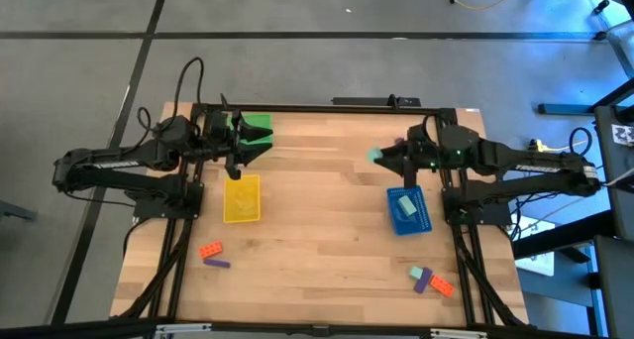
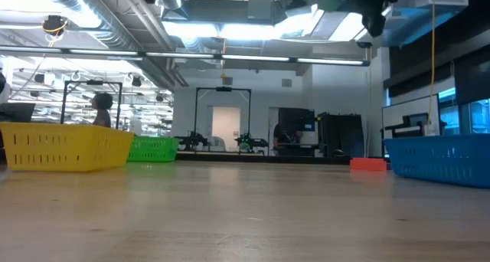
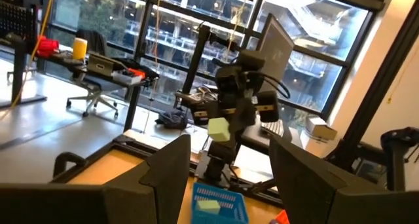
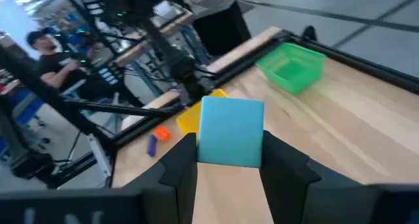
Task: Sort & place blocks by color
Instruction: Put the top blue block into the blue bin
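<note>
Wooden desk (image 1: 317,210) seen from above: the right pincer (image 1: 379,158) hovers beyond the blue tray (image 1: 407,210), clamped on a light teal block (image 1: 375,157); the left pincer (image 1: 265,137) hangs over the green tray (image 1: 257,124), fingers apart, empty. Loose blocks lie near the front corners. Right wrist view: the teal block sits between both fingers (image 4: 180,168).

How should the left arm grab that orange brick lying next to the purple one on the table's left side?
From straight above, closing on its two long sides. The orange brick lies flat and slightly askew, so the wrist likely needs a small turn to match. The purple brick sits close beside it toward the table's front edge, so drop in carefully. The left gripper is open, up by the green tray.
</note>
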Controlling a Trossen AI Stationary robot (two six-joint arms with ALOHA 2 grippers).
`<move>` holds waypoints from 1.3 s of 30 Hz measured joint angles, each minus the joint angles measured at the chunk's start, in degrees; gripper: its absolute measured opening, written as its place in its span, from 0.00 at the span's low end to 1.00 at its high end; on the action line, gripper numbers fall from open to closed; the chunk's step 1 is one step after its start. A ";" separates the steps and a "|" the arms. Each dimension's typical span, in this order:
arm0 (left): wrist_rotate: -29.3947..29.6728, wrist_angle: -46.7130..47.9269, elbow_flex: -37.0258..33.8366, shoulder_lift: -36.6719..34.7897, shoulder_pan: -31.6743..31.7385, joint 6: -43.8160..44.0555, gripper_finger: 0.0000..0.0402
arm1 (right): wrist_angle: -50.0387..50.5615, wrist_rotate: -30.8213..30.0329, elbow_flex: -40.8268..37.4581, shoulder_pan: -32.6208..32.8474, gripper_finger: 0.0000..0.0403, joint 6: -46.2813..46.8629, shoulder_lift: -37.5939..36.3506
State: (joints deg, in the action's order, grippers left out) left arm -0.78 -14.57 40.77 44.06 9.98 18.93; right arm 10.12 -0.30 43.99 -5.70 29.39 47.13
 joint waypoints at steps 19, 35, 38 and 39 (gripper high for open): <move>0.11 -0.09 0.00 0.68 0.00 2.06 0.50 | 2.46 3.36 0.00 3.05 0.33 -2.62 -0.20; -1.48 -0.05 0.00 0.69 0.02 2.00 0.50 | 44.09 7.58 -3.64 19.61 0.33 17.17 2.75; -1.47 -0.05 0.00 0.69 0.00 1.98 0.50 | 40.79 7.32 -8.45 22.21 0.33 20.53 4.27; -1.48 -0.05 0.00 0.68 0.00 1.98 0.50 | 39.20 6.34 -10.02 22.63 0.33 21.46 4.74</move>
State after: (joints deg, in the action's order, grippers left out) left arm -2.25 -14.61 40.77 44.74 9.98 20.91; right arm 49.32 6.05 33.97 16.93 50.85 51.87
